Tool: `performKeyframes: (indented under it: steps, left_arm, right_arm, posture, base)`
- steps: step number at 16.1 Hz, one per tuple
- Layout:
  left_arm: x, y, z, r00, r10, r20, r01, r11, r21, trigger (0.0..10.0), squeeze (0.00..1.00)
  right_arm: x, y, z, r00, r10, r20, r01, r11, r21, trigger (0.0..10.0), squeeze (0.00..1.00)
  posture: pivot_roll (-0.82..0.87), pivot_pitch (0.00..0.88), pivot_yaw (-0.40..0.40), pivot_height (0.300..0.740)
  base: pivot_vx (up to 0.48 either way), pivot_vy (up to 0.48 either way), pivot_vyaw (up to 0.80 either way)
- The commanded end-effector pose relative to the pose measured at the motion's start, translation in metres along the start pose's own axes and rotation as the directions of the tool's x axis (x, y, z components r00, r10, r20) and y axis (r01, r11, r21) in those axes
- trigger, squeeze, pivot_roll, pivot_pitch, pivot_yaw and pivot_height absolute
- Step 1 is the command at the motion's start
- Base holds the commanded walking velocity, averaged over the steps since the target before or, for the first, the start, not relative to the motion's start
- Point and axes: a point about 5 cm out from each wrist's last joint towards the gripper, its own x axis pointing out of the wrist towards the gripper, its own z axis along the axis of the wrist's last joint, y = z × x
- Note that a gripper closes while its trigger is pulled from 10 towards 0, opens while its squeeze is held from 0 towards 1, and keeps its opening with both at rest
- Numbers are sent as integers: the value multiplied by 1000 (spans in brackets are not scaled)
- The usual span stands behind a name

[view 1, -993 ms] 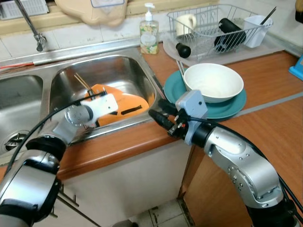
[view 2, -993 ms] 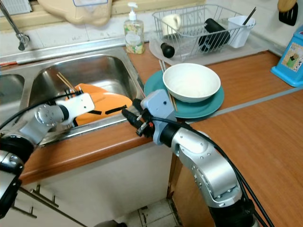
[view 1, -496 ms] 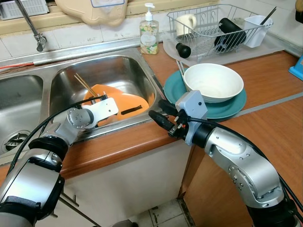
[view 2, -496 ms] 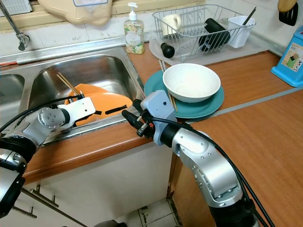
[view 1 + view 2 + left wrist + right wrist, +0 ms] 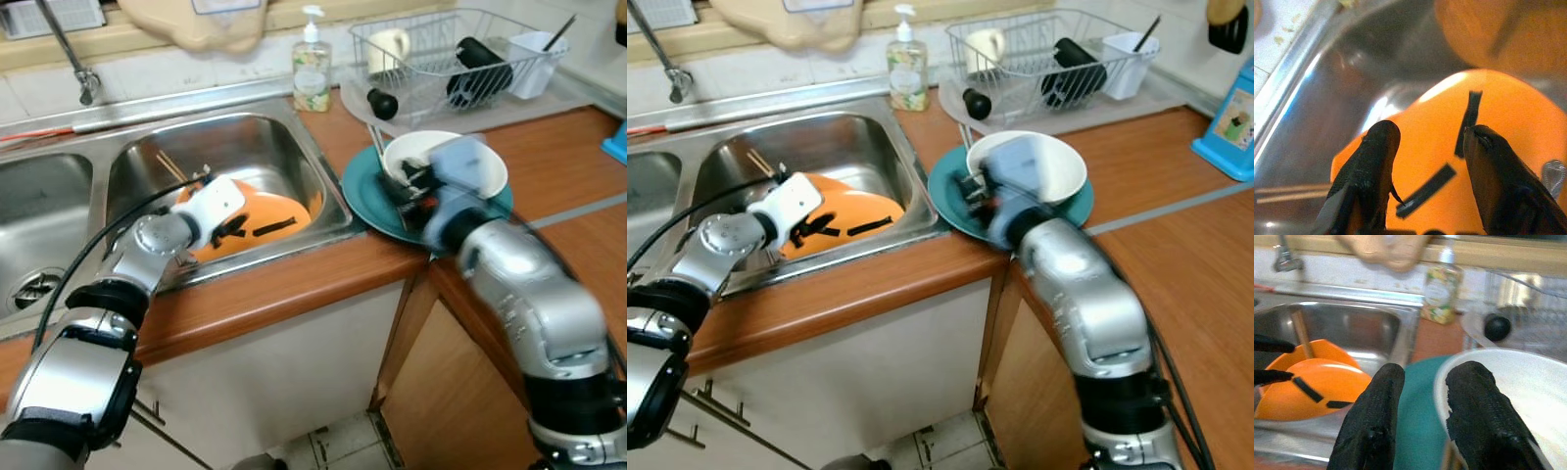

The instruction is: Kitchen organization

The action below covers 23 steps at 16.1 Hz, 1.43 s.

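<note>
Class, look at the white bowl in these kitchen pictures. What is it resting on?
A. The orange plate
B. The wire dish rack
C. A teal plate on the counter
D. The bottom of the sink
C: the white bowl sits on the teal plate on the wooden counter, beside the sink, with the right gripper at its rim.
</note>
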Motion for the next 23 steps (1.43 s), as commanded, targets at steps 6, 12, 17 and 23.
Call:
performKeyframes:
  steps: [6, 12, 17, 23]
  left_arm:
    - [-14, -20, 43, 924, 1, 381, 64, 985, -158, 10000, 0]
    - [-52, -55, 50, 869, -149, 471, 274, 939, -208, 10000, 0]
    - [-61, -59, 49, 883, -142, 447, 271, 932, -239, 10000, 0]
    - [-63, -61, 51, 897, -150, 415, 264, 936, -232, 10000, 0]
  right_arm:
    - [-2, -74, 6, 937, -341, -81, 347, 934, 85, 10000, 1000]
    - [-2, -90, -7, 919, -305, -251, 376, 867, 326, 10000, 0]
    - [-2, -88, -17, 918, -251, -307, 369, 824, 430, 0, 0]
    - [-4, -90, -17, 914, -244, -324, 380, 796, 471, 0, 0]
  posture:
    - [-150, 0, 86, 740]
    - [-140, 0, 62, 740]
    - [-139, 0, 53, 740]
    - [-143, 0, 58, 740]
  base:
    - [0, 0, 0]
    - [0, 0, 0]
    - [0, 0, 0]
    - [0, 0, 0]
